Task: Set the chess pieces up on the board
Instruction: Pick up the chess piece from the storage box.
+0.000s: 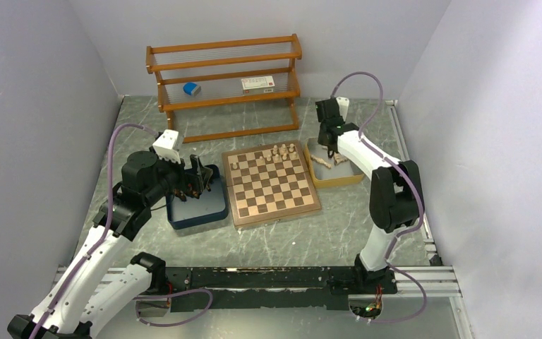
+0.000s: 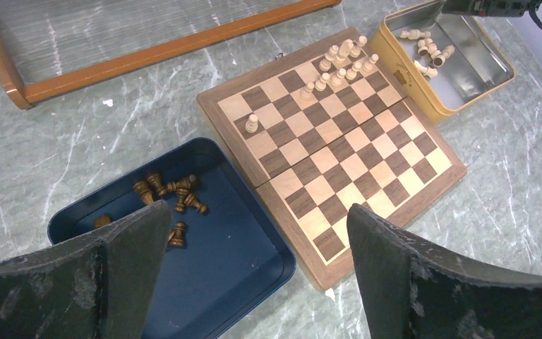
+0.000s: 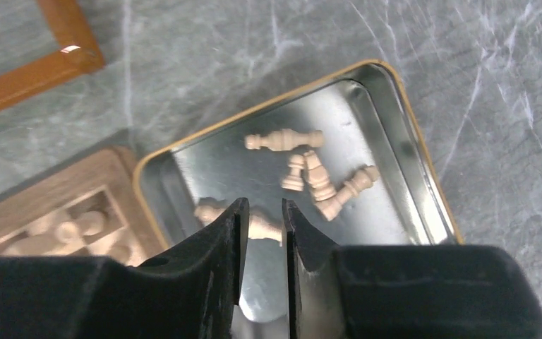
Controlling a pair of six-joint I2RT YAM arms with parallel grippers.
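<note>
The left gripper (image 2: 257, 212) holds its scuffed black fingers (image 2: 123, 247) spread wide, gripping nothing. Just past one fingertip, turned dark pieces (image 2: 176, 194) lie tumbled in a smooth navy tray (image 2: 254, 282). Past the other lies the checked wooden board (image 2: 339, 162), opened flat at a centre seam. At its far corner stands a cluster of cream pieces (image 2: 339, 67), with one pawn (image 2: 252, 124) apart. No dark piece is on it.

The right gripper (image 3: 262, 212) has its fingers nearly together over a shiny yellow-rimmed tin (image 3: 395, 141). A cream piece (image 3: 261, 226) lies across the slit between them; whether they pinch it I cannot tell. Several more lie beyond the tips.

I judge the setup partly done.
</note>
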